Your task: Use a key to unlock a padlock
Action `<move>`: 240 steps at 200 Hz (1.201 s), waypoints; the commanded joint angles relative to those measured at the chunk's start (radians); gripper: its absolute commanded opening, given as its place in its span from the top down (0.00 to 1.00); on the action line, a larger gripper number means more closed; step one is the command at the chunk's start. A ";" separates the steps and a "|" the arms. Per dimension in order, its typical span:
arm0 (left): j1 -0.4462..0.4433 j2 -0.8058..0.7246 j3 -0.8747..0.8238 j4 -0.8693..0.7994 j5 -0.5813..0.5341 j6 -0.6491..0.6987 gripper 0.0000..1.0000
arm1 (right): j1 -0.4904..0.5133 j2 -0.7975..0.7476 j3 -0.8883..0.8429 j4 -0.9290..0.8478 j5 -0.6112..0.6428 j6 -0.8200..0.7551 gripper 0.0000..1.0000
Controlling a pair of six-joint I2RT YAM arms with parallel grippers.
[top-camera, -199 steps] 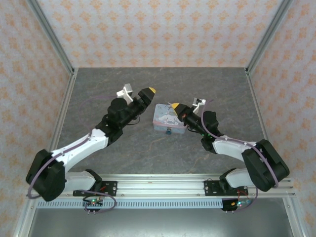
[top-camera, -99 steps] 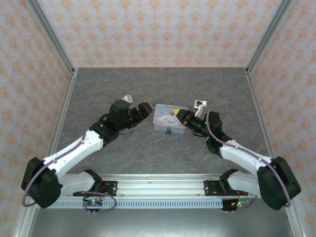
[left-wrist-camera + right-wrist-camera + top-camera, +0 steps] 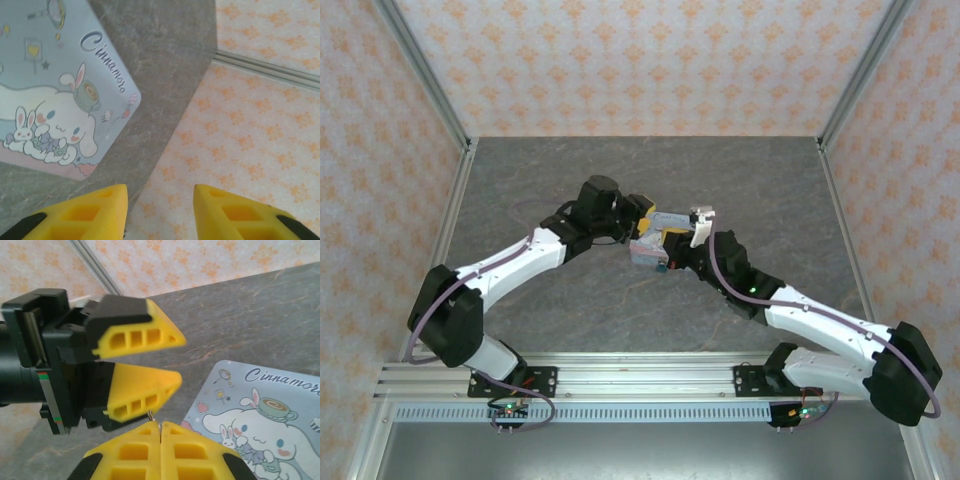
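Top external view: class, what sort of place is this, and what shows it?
Probably a robot test cell: left arm and right arm bolted to a metal rail, a grey table, patterned wall panels in a metal frame around it.

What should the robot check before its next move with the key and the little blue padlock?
1. Right gripper shut on a thin metal sliver, likely the key: ok.
2. Left gripper jaws apart, nothing between them: ok.
3. Left gripper's lower finger clear of the key: cannot tell, they look very close.
4. Padlock hanging from the clasp at the near side of the tin: ok.
5. Padlock's keyhole facing the key: cannot tell.
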 commanded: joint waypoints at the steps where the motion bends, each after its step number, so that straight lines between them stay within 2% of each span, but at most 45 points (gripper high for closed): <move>1: -0.019 0.004 0.028 0.041 0.013 -0.091 0.63 | 0.009 0.012 0.043 -0.014 0.098 -0.072 1.00; 200: -0.067 0.012 0.022 0.042 -0.010 -0.117 0.83 | 0.011 0.081 0.066 0.021 0.091 -0.060 1.00; 224: -0.070 0.012 0.022 0.038 -0.014 -0.116 0.88 | 0.010 0.082 0.066 0.023 0.089 -0.058 1.00; 240: -0.072 0.013 0.021 0.036 -0.017 -0.114 0.95 | 0.011 0.081 0.066 0.025 0.088 -0.058 1.00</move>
